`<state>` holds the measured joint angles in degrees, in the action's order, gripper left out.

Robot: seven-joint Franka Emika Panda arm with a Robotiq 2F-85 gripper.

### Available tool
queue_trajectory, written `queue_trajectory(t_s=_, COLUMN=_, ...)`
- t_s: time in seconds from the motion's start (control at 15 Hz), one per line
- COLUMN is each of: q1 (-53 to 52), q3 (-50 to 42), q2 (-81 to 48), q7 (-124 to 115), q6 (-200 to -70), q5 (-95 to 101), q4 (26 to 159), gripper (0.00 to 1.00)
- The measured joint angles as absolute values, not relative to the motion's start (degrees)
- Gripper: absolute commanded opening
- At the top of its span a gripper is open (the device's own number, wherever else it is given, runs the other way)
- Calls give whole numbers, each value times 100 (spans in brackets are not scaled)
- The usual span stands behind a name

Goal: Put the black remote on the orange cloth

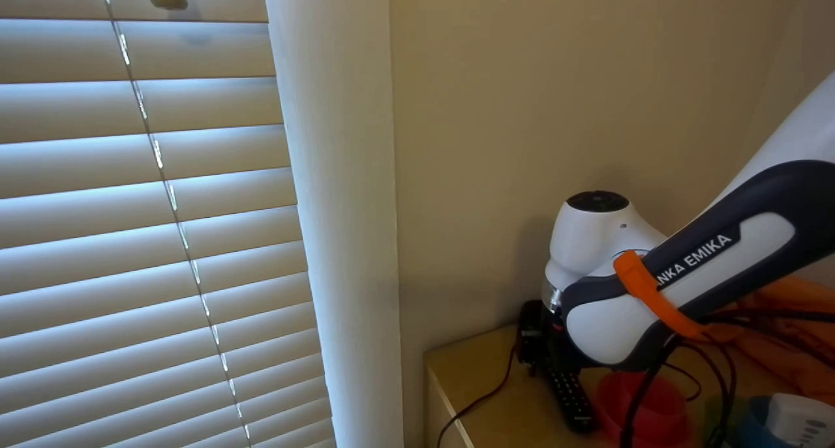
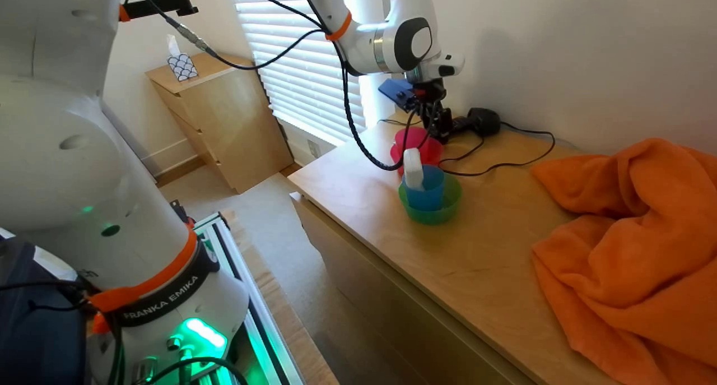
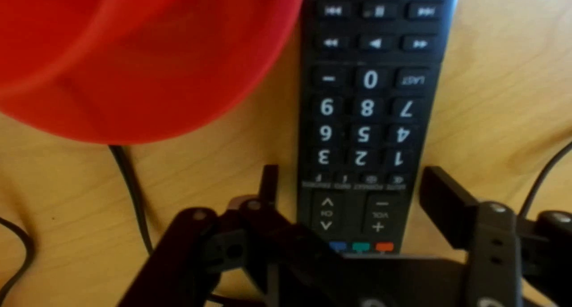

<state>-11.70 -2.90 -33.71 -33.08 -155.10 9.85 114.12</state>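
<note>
The black remote point(image 3: 366, 119) lies face up on the wooden top in the wrist view. It also shows in an exterior view point(image 1: 573, 399), with its far end hidden by the arm and gripper. My gripper point(image 3: 353, 182) is open, with one finger on each side of the remote's lower end. A gap shows on the left finger's side; the right finger is very close to the remote's edge. In an exterior view the gripper point(image 2: 441, 127) is low at the far end of the top, and I cannot make out the remote there. The orange cloth point(image 2: 633, 250) lies crumpled at the right.
A red bowl point(image 3: 178, 83) sits close beside the remote. A green bowl point(image 2: 448, 208) holds a blue cup point(image 2: 424, 197) with a white object point(image 2: 413, 169) in it. A black adapter point(image 2: 484, 121) and its cable point(image 2: 504, 165) lie near the wall.
</note>
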Motion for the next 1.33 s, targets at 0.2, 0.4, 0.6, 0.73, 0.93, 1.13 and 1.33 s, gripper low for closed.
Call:
queue_trajectory(t_s=0.2, q1=-1284, q3=-371, q2=-3381, q7=-3229, q6=-15473, q5=968, q4=11329, gripper=30)
queue_trajectory(t_s=0.4, q1=-1301, q3=-439, q2=-3277, q7=-3164, q6=-15425, q5=960, q4=11415, gripper=30)
queue_trajectory(t_s=0.6, q1=-1354, q3=-581, q2=-3008, q7=-3155, q6=-15311, q5=963, q4=11639, gripper=30)
queue_trajectory(t_s=0.73, q1=-1341, q3=-565, q2=-2721, q7=-3083, q6=-15027, q5=916, q4=11808, gripper=30)
queue_trajectory(t_s=0.93, q1=-1271, q3=-297, q2=-2209, q7=-2787, q6=-14620, q5=555, q4=12057, gripper=30)
queue_trajectory(t_s=1.13, q1=-1268, q3=-182, q2=-1667, q7=-2905, q6=-14473, q5=357, q4=12359, gripper=30)
queue_trajectory(t_s=1.33, q1=-1117, q3=-335, q2=-920, q7=-3376, q6=-14477, q5=374, q4=12847, gripper=30)
